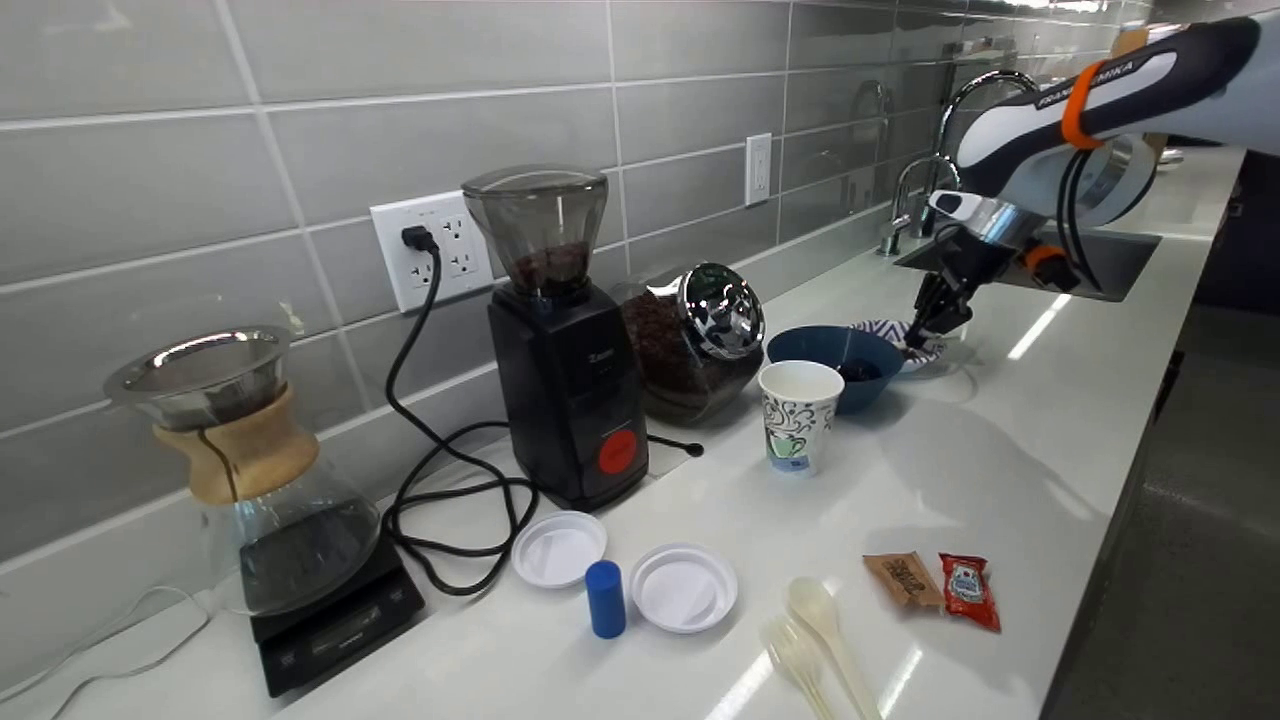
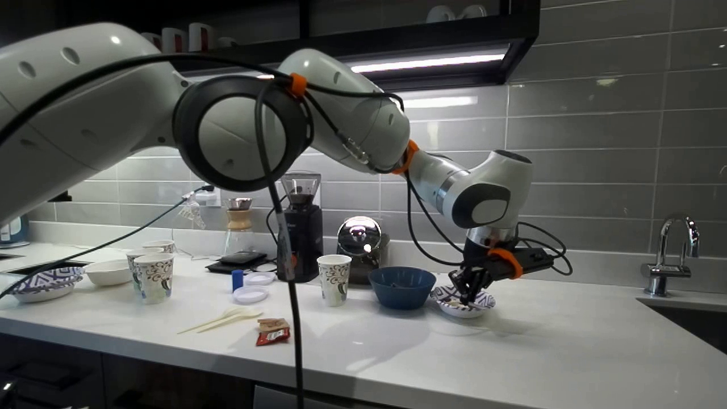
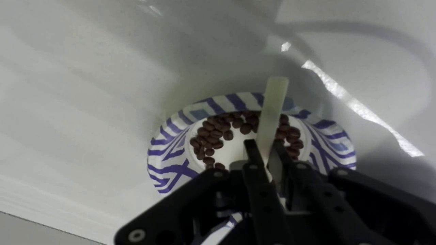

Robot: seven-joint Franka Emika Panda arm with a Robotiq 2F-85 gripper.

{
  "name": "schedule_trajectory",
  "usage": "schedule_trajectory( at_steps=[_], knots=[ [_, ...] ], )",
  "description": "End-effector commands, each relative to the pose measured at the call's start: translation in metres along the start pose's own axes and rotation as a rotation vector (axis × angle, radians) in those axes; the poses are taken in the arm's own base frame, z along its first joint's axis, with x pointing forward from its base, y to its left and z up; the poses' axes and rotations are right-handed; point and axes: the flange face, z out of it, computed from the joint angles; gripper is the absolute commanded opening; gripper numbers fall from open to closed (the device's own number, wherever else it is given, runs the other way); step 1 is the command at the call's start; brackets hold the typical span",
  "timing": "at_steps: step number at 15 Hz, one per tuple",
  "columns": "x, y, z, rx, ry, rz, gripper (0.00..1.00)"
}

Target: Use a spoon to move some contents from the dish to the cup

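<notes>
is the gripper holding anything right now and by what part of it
The gripper holds a pale utensil, likely the spoon, by its handle: the flat end sticks out of the grip; the working end can't be made out.

Paper bowl (image 3: 173, 146) w/ brn beans (image 3: 216, 133); pale spoon (image 3: 271, 112) over it (part hidden); patterned cup (image 1: 798, 415) upright, apart.

Grinder (image 1: 568, 390): one. Right of it: one jar (image 1: 690, 348), one blue bowl (image 2: 402, 295), one cup (image 1: 800, 420), one dish (image 3: 170, 146), one spoon (image 3: 271, 117). In front: a second spoon (image 1: 826, 622), one fork (image 1: 797, 655), two lids (image 1: 683, 590), two packets (image 1: 968, 592), one cylinder (image 1: 605, 598). Left: one carafe (image 1: 245, 450), one scale (image 1: 340, 635), one white bowl (image 2: 109, 274), a second dish (image 2: 48, 281), at least three more cups (image 2: 154, 278).
</notes>
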Motion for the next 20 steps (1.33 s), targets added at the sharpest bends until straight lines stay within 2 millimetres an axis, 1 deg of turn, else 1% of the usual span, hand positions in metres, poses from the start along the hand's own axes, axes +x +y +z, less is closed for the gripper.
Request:
schedule_trajectory(
  at_steps=[1, 6, 8, 10, 14, 15, 18, 20],
  knots=[
    [-0.006, 0.0, -0.004, -0.02, 0.074, -0.01, 0.03],
    [-0.016, 0.0, -0.021, -0.048, 0.123, -0.007, 0.03],
    [-0.018, -0.004, -0.028, -0.041, 0.123, -0.003, 0.03],
    [-0.017, -0.012, -0.036, -0.046, 0.111, -0.002, 0.03],
    [0.006, -0.034, -0.057, -0.093, 0.106, -0.037, 0.03],
    [0.014, -0.041, -0.062, -0.101, 0.108, -0.044, 0.03],
    [0.041, -0.067, -0.075, -0.092, 0.126, -0.045, 0.03],
    [0.062, -0.089, -0.087, -0.074, 0.139, -0.044, 0.03]
  ],
)
